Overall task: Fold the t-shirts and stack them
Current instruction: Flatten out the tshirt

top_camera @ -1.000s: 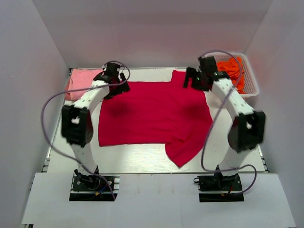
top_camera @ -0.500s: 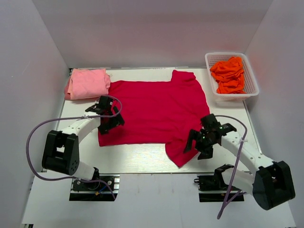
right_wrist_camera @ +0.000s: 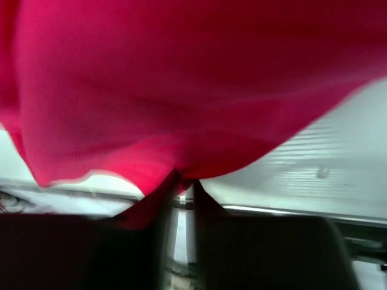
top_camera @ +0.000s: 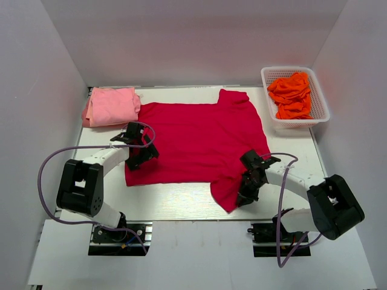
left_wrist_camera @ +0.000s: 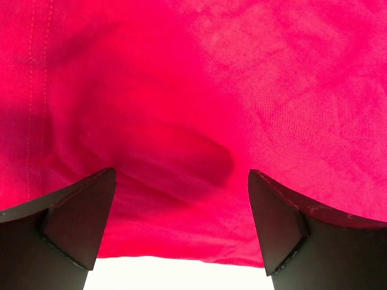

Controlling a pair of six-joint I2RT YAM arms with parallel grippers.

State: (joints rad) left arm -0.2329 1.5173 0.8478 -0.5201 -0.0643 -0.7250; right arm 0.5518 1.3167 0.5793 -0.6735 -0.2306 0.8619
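We see the red shirt (top_camera: 196, 136) spread flat in the middle of the table (top_camera: 169, 194), its near-right corner bunched toward the near edge. The left gripper (left_wrist_camera: 181, 174) sits low over the near-left hem, fingers wide apart with a shallow wrinkle of cloth between them. The right gripper (right_wrist_camera: 184, 184) is pinched together on the bunched corner (that wrist view is blurred, but red cloth sits between the tips). The pink shirt (top_camera: 110, 106) lies folded at the far left, just beside the red one. Orange shirts (top_camera: 291, 93) are heaped in the basket (top_camera: 296, 122) at the far right.
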